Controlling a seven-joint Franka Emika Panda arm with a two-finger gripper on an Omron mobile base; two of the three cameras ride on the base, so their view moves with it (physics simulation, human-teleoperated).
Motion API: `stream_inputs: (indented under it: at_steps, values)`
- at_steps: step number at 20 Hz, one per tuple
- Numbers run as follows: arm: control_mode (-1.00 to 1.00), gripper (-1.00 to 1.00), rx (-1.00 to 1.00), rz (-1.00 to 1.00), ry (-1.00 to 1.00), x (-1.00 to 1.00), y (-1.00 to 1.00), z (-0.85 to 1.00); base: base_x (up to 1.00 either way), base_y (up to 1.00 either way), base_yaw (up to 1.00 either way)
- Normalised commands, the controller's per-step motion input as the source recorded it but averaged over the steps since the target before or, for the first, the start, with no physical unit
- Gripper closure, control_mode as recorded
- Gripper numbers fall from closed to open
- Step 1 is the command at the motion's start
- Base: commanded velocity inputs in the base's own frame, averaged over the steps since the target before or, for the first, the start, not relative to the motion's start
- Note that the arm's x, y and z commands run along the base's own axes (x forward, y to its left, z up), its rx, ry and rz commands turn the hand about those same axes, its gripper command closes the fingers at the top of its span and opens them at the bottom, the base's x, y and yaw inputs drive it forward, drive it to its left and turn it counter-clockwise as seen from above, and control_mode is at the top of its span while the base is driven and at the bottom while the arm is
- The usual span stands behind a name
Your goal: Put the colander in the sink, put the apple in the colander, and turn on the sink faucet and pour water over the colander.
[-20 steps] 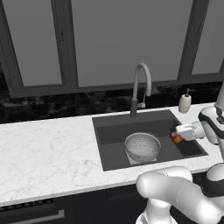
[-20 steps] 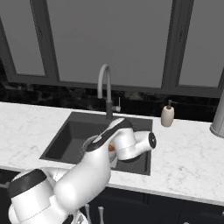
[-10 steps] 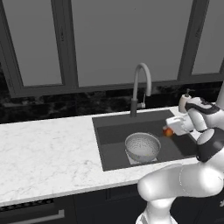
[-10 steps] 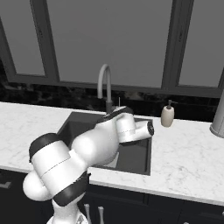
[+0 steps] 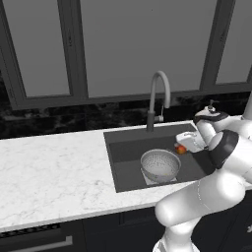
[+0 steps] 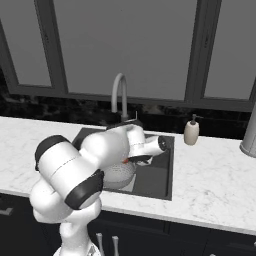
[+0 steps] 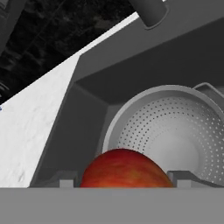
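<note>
Colander (image 5: 160,165) is already set in the sink (image 5: 129,158). Apple (image 7: 126,169) is held between gripper (image 7: 124,178) fingers at the colander's 2 o'clock in left base view; drop-in and faucet (image 5: 158,99) remain.

A white marble countertop with grey veining (image 5: 54,167) is seen spreading left and right across the scene. At its far edge, a glossy black marbled backsplash (image 5: 64,118) is set against the wall. Above it, large grey-framed window panes (image 5: 118,44) are ranged side by side. On the right, a beige soap dispenser bottle with a dark pump (image 6: 191,132) is stood upright on the counter. At the far right edge, a grey metal cylinder (image 6: 250,135) is partly shown. Dark cabinet fronts (image 6: 150,235) are seen below the near edge.
</note>
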Motion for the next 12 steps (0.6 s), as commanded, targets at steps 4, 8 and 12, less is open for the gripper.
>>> stream_inputs:
  at_steps: [4, 8, 12]
  values:
    - [-1.0, 1.0, -0.08, -0.04, 0.0, 0.0, 0.25, -0.27, 0.0, 0.0, 0.0]
    - [-1.0, 1.0, -0.06, 0.0, 0.0, 0.0, 0.26, -0.29, 0.0, 0.0, 0.0]
    - [-1.0, 1.0, -0.05, -0.02, 0.0, 0.0, 0.21, -0.26, 0.0, 0.0, 0.0]
